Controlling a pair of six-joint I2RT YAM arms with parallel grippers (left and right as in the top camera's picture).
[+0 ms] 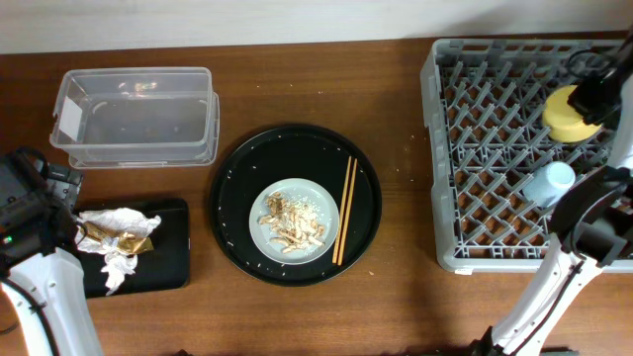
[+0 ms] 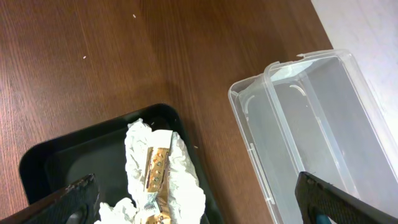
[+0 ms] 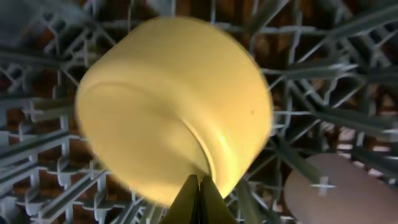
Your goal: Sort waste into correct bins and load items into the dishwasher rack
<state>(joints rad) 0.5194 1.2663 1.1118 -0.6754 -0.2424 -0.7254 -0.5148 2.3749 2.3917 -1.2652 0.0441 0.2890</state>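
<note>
My right gripper [image 3: 199, 186] is shut, its fingertips pressed together against the edge of the small yellow bowl [image 3: 174, 106], with nothing showing between them. The bowl [image 1: 569, 114] lies tilted in the grey dishwasher rack [image 1: 432, 148], near a light blue cup [image 1: 550, 183] and a pale pink cup [image 3: 339, 193]. My left gripper [image 2: 202, 202] hangs wide open over the shallow black tray [image 2: 81, 155], which holds the white napkin [image 2: 186, 168] and the brown-gold wrapper [image 2: 157, 168]. The clear tub [image 1: 138, 114] stands behind it. A grey plate [image 1: 259, 222] with food scraps [image 1: 292, 225] and chopsticks [image 1: 345, 210] sits on the round tray.
The large round black tray [image 1: 237, 178] lies mid-table between the bins and the rack, with the crumbs on its plate. The clear tub [image 2: 323, 118] has nothing in it. My right arm's white links [image 1: 554, 287] reach over the rack's front right corner.
</note>
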